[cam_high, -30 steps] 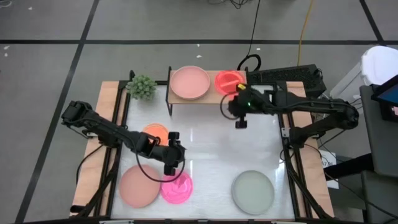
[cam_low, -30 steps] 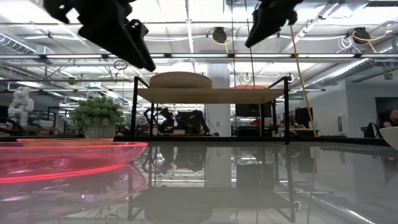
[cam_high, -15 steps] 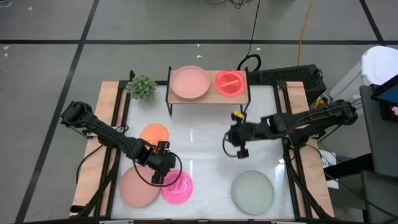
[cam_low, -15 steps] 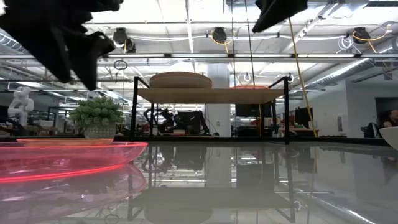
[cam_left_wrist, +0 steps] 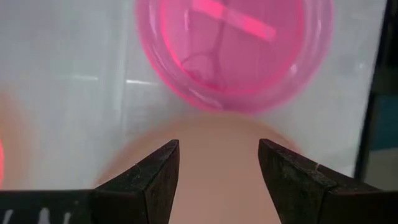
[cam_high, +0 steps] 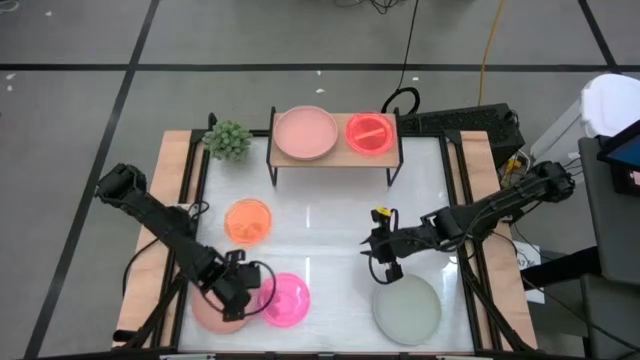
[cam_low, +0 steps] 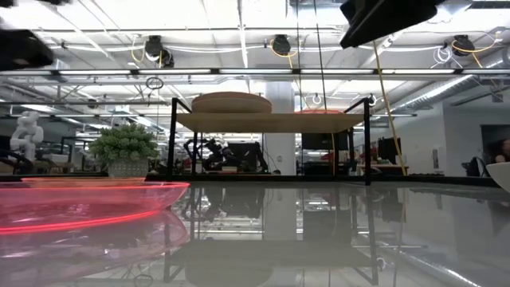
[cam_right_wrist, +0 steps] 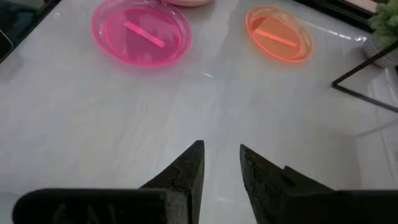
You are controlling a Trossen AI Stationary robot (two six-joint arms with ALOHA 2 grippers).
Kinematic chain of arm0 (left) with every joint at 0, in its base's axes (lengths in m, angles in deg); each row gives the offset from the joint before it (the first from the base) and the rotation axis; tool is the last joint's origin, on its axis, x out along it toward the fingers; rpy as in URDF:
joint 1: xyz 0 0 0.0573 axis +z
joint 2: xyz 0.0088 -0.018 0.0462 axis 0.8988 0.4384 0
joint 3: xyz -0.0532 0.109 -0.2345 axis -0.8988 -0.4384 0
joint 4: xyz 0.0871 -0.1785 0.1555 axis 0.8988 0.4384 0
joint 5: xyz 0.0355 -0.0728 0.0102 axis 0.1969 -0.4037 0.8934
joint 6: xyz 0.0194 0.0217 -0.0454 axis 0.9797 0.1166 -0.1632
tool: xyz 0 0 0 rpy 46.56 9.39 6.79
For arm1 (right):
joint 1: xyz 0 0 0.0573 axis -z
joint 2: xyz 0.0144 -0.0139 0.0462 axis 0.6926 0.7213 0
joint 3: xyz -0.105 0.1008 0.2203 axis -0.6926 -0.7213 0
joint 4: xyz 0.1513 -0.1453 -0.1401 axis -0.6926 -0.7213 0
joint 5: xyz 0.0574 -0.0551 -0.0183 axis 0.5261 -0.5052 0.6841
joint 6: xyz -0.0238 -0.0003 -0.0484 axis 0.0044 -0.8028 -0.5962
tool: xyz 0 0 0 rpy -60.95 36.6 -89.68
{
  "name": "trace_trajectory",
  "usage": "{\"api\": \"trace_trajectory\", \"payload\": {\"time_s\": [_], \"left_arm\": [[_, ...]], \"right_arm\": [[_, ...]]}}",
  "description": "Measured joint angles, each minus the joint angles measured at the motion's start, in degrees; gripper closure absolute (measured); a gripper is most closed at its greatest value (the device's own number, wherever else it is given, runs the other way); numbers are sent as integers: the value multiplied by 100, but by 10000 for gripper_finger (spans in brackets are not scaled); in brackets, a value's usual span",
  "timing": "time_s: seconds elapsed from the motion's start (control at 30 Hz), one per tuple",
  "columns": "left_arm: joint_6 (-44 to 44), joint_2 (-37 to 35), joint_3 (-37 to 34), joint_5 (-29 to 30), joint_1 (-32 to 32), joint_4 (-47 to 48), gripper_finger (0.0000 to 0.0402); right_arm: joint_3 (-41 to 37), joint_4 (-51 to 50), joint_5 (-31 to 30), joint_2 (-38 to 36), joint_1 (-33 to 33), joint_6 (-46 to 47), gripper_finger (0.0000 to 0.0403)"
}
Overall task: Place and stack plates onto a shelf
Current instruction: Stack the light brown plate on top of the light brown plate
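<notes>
The shelf (cam_high: 335,150) stands at the table's far side with a pink plate (cam_high: 305,133) and a red translucent plate (cam_high: 370,133) side by side on its board. On the table lie an orange plate (cam_high: 248,220), a magenta plate (cam_high: 283,299), a dusty pink plate (cam_high: 205,312) and a pale grey-green plate (cam_high: 407,308). My left gripper (cam_left_wrist: 217,158) is open, pointing down over the dusty pink plate (cam_left_wrist: 217,196), clear of it. My right gripper (cam_right_wrist: 221,158) hangs above bare table just beyond the grey-green plate, open by a narrow gap, with nothing between its fingers.
A small potted plant (cam_high: 229,139) stands at the far left beside the shelf. Bare table top (cam_high: 330,230) lies between the shelf and the near plates. In the low view the magenta plate (cam_low: 80,199) fills the near left.
My left gripper has swung from beside the magenta plate toward the table's near left, over the dusty pink plate, rolling and tipping further down. My right gripper has come away from the shelf toward the near edge and sunk, ending just beyond the grey-green plate. No plate has moved.
</notes>
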Motion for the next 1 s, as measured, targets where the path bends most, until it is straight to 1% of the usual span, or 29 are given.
{"api": "trace_trajectory", "payload": {"time_s": [0.13, 0.3, 0.37, 0.53, 0.73, 0.9, 1.0], "left_arm": [[-803, 7, 0, 43, -371, -35, 177], [-1583, 9, 0, 74, -825, -489, 177], [-1826, 11, 0, 167, -953, -656, 177], [-2249, 134, 0, 408, -1216, -986, 177], [-2526, 586, 1, 442, -1455, -1414, 177], [-2946, 949, 219, 442, -1591, -1449, 177], [-2990, 1202, 356, 442, -1668, -1411, 177]], "right_arm": [[-15, -20, -5, 0, -141, 246, 314], [-15, -27, -34, 0, -332, 291, 314], [-15, 11, -161, 0, -392, 299, 314], [-15, 24, -188, 0, -416, 399, 314], [-15, 39, -195, 0, -425, 400, 314], [-15, 35, -198, 0, -425, 396, 314], [-15, -13, -198, 0, -425, 378, 314]]}}
